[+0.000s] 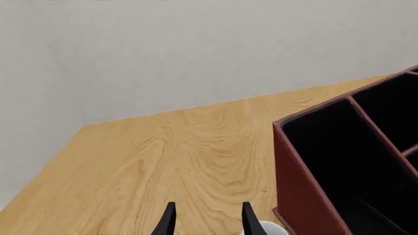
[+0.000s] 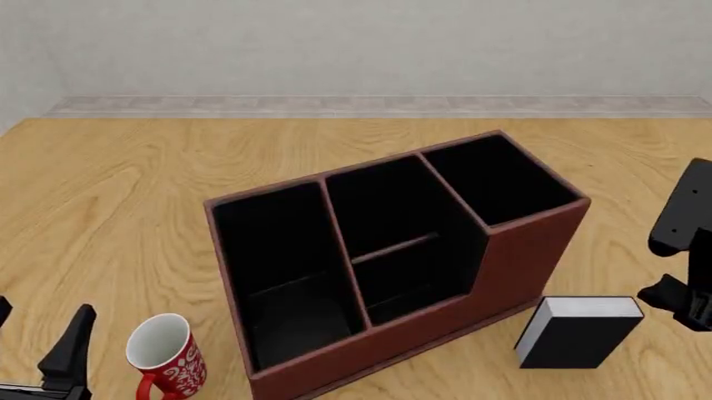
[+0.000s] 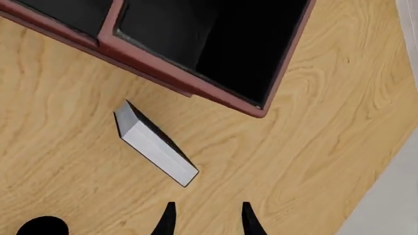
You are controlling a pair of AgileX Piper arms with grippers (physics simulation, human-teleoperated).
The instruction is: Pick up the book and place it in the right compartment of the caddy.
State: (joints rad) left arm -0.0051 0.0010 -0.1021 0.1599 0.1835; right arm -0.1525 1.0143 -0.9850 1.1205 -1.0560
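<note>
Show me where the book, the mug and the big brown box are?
book (image 2: 586, 307): front view, on its white page edges.
mug (image 2: 176, 365): front view, on its red patterned side.
caddy (image 2: 534, 250): front view, on its reddish-brown front wall.

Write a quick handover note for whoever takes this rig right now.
Left gripper: open, empty, low by the mug.
Right gripper: open, empty, above the table near the book.
Book: on the table in front of the caddy, at its right end.
Right compartment: empty.
Done: nothing yet.
Left: grasp the book, probably with the right arm, and drop it into the right compartment.
</note>
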